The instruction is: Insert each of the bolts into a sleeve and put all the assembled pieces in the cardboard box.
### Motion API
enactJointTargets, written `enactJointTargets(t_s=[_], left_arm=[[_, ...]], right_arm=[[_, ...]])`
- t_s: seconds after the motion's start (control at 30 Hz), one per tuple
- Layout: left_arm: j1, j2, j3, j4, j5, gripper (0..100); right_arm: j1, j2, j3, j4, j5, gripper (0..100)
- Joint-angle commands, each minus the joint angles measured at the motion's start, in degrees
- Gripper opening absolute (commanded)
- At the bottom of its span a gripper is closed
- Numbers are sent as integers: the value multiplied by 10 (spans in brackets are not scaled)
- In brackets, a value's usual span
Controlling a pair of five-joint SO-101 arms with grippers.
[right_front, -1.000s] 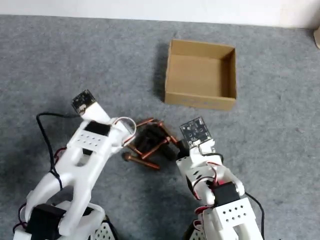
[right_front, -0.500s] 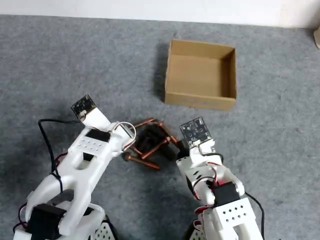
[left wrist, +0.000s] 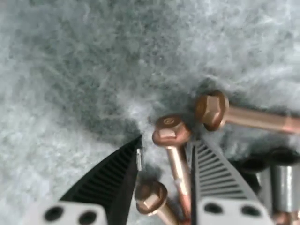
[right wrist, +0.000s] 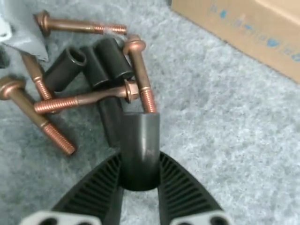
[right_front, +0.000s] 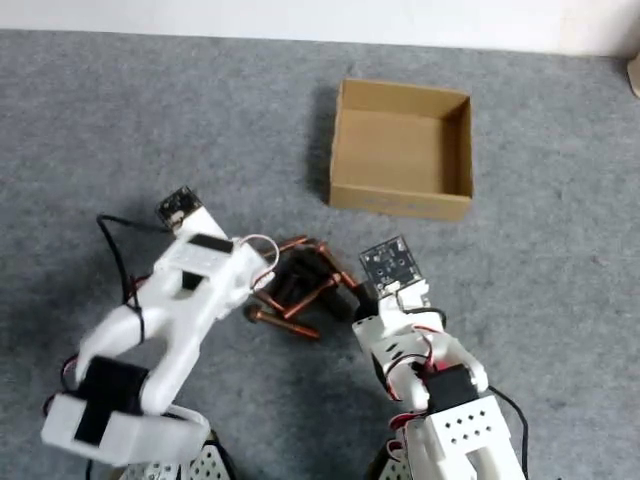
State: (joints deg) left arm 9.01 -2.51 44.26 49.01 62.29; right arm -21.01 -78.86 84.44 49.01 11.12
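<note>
Several copper bolts and black sleeves lie in a pile on the grey carpet, in front of the open cardboard box. My left gripper is at the pile's left edge. In the left wrist view it is open, its fingers on either side of one hex-head bolt. My right gripper is at the pile's right edge, and in its wrist view it is shut on a black sleeve. More bolts and sleeves lie just beyond it.
The box stands a short way beyond the pile with bare carpet between them. Carpet also stretches to the left and right of both arms. A second bolt head and a third lie close to the left gripper's fingers.
The left arm has swung and folded, its gripper edging closer over the left side of the pile. The right arm and its sleeve have stayed still.
</note>
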Motion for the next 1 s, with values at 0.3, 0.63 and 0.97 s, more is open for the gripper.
enactJointTargets(t_s=[0.3,0.63,0.97], left_arm=[[11,78,-94,105,10,42],[20,73,-91,115,-51,4],[23,-83,-65,111,-276,4]], right_arm=[[5,-8,-5,-16,-3,5],[5,-6,-3,-29,-3,5],[5,-9,-3,-29,-2,5]])
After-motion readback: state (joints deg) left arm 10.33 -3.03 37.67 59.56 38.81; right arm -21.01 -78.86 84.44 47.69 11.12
